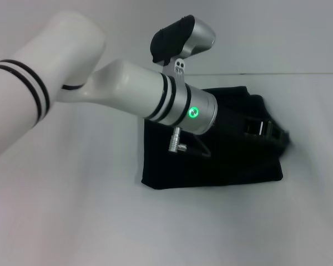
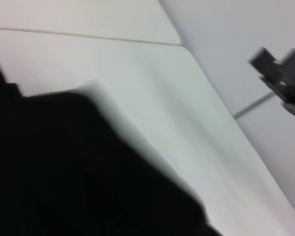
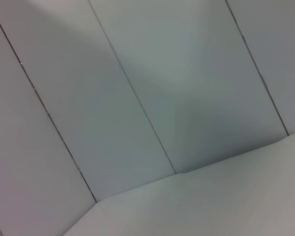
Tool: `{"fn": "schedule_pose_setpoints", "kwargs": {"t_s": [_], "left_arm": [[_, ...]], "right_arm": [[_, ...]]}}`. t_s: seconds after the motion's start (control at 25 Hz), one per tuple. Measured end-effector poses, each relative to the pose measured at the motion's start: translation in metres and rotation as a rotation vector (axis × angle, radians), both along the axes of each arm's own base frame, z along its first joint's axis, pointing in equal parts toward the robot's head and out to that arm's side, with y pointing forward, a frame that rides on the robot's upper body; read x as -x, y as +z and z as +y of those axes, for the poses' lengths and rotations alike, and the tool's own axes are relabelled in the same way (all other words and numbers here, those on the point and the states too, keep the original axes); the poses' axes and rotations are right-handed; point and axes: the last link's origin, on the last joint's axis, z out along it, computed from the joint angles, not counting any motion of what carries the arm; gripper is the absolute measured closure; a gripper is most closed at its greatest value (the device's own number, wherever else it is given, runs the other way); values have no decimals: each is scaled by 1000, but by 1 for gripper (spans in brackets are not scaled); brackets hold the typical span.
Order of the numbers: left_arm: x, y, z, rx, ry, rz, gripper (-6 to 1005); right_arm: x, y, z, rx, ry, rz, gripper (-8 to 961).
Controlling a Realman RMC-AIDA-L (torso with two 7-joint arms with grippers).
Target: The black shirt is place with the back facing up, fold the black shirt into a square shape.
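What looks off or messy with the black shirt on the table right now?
The black shirt is folded into a rough block, but its right side bulges unevenly past the lower edge. The left end effector sits at that side.

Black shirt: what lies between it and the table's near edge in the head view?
Bare white table; nothing lies in front of the folded black shirt, as the head view shows.

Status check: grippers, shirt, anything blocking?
Left gripper out over the black shirt's right side, finger state unreadable. Right gripper only partly in view. Shirt folded to a rough rectangle on the white table. Left arm blocks the shirt's upper-left part in head view.
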Motion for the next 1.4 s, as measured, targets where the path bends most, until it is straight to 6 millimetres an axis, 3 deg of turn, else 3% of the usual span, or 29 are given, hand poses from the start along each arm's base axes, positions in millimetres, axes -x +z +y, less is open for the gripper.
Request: {"fn": "schedule_pose_setpoints", "kwargs": {"t_s": [0.2, 0.28, 0.36, 0.48, 0.52, 0.56, 0.72, 0.76, 0.96, 1.4], "left_arm": [[-2, 27, -12, 25, -125, -120, 771], [8, 49, -15, 19, -127, -168, 687], [29, 77, -12, -7, -52, -209, 602], [82, 121, -6, -49, 155, -250, 463], [82, 121, -6, -49, 155, -250, 414], [111, 144, -8, -69, 254, -275, 366], [138, 168, -15, -113, 320, -309, 99], [146, 176, -19, -136, 330, -310, 93], [150, 179, -23, -154, 321, -304, 65], [148, 175, -22, -162, 306, -314, 36]], "right_arm": [[-4, 3, -1, 6, -18, 10, 233], [-4, 5, 0, 28, -28, 13, 233], [-4, 6, 3, 78, -40, 4, 233], [-1, 7, 9, 183, -78, 5, 234], [1, 8, 12, 228, -96, 11, 234], [4, 9, 15, 270, -117, 18, 234], [17, 11, 28, 471, -251, 37, 236], [20, 9, 31, 525, -297, 27, 237], [49, -11, 53, 684, -432, -88, 239], [55, -60, 67, 671, -533, -173, 241]]}}
